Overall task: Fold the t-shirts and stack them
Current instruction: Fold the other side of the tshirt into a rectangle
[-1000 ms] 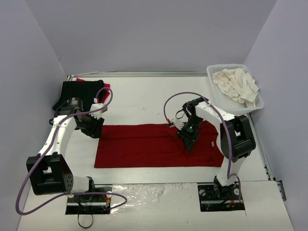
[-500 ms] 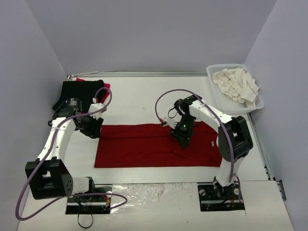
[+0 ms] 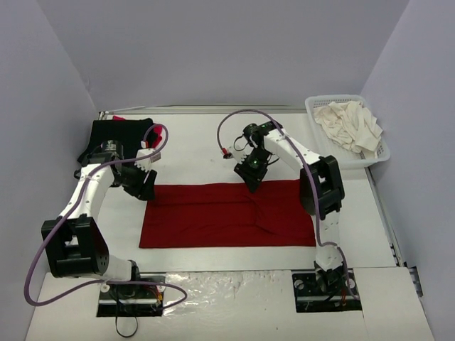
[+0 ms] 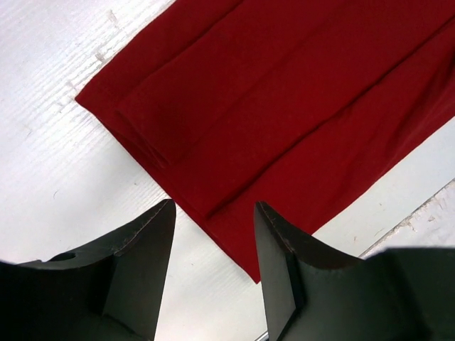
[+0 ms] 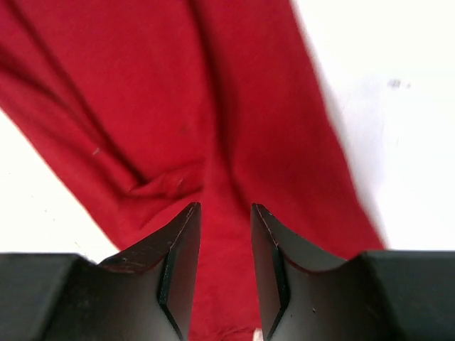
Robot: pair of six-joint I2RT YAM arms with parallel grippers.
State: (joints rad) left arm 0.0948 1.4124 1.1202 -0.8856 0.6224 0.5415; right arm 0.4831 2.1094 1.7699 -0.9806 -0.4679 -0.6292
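the dark red t-shirt (image 3: 213,217) lay flat on the white table (image 3: 199,145), in the near middle part, between the two arms. it was folded into a long band, and its long axis ran from left to right, parallel to the near edge of the table. which end was the neck end i could not tell (both short ends looked like plain straight edges). some creases crossed the right half of the cloth. at the left end, the left wrist view showed the folded layers lying one over the other.

the left gripper (image 3: 142,186) hung at the far left corner of the shirt. its jaws stood apart at a middle width with nothing between them; under them were the cloth edge and bare table. the right gripper (image 3: 252,179) was at the far long edge of the shirt, a little right of the middle. its jaws stood only narrowly apart, and the red cloth was seen through the gap below them, not pinched.

a black t-shirt (image 3: 117,135) lay folded at the far left corner of the table, well apart from the dark red one, with a strip of bright red cloth (image 3: 116,118) showing at its far edge. cream-white t-shirts (image 3: 348,122) lay crumpled in a white basket (image 3: 313,106) at the far right corner.
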